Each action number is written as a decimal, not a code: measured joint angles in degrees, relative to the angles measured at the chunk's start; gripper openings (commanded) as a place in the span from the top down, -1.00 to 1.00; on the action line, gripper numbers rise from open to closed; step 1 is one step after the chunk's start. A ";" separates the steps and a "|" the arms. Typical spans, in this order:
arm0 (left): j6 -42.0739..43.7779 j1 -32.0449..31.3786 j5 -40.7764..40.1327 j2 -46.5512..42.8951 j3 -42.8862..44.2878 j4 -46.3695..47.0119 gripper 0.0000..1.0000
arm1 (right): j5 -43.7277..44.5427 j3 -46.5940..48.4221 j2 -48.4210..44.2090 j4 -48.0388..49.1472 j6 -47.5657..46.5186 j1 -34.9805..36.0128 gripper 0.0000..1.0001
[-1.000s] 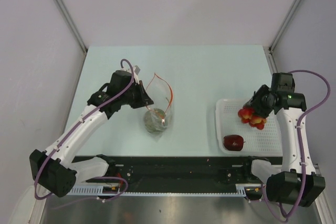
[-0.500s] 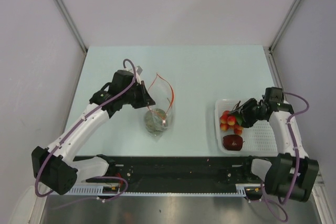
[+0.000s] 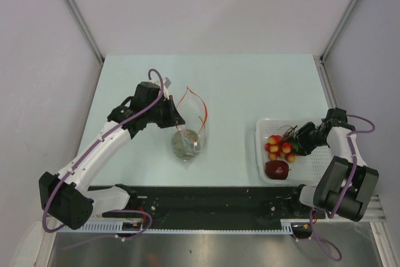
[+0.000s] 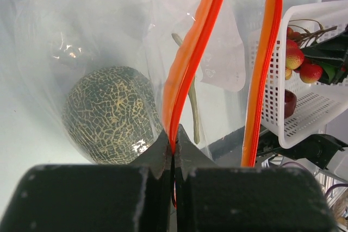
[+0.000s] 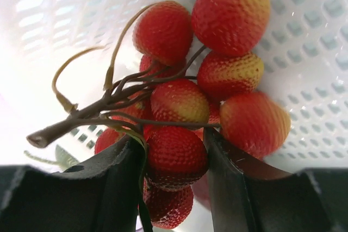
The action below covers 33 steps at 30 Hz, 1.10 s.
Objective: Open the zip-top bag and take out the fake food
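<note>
Red-yellow cluster (image 5: 179, 107) gripped inside right claw (image 5: 169, 146), perhaps touching basket (image 3: 315, 164); left claw (image 4: 173, 151) pinches bag (image 4: 81, 20).

Top view: fixed, high above the table's (image 3: 250, 79) near edge, looking down on all of it; the basket (image 3: 312, 164) sits right of centre.
Left wrist view: low and close, facing through the clear bag (image 4: 81, 36) toward the basket (image 4: 310, 107) at frame right.
Right wrist view: inside the basket (image 5: 304, 36), very near, apparently tilted downward onto the berry cluster (image 5: 217, 80).
Shared by all three: basket and berry cluster.
</note>
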 measured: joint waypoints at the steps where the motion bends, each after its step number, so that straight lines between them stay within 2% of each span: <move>1: -0.02 0.00 0.11 -0.09 -0.09 0.00 1.00 | 0.20 0.00 0.76 0.37 -0.33 -0.02 0.28; 3: -0.07 0.00 0.37 -0.59 -0.55 -0.02 1.00 | 0.17 0.00 2.40 1.01 -0.96 -0.02 0.03; 4: -0.07 0.00 0.37 -0.98 -0.90 -0.11 1.00 | 0.20 0.00 2.93 1.11 -1.27 0.00 -0.17; 9: -0.15 0.00 0.33 -2.67 -1.84 -0.72 1.00 | 2.03 0.22 1.99 -0.50 -3.50 0.68 -0.66; 14: -0.59 0.04 0.33 -2.82 -1.92 -0.57 1.00 | 7.10 3.08 -3.74 -6.08 -5.38 3.23 -0.80; 15: -0.59 0.04 0.33 -2.82 -1.95 -0.50 1.00 | 7.78 3.65 -4.57 -6.73 -5.33 4.04 -0.91; 17: -0.61 0.04 0.35 -2.82 -1.97 -0.17 1.00 | 9.75 4.92 -6.16 -8.22 -5.14 6.78 -0.99; 21: -0.66 0.04 0.20 -2.93 -2.36 1.11 1.00 | 14.60 6.99 -8.98 -11.76 -4.61 11.96 -0.99; 27: -0.76 0.04 0.17 -4.07 -2.95 1.42 1.00 | 17.20 9.55 -14.71 -17.05 -3.13 14.71 -0.99; 33: -0.72 0.04 0.15 -4.22 -2.95 1.42 1.00 | 19.06 13.73 -16.39 -18.36 -1.75 24.39 -0.99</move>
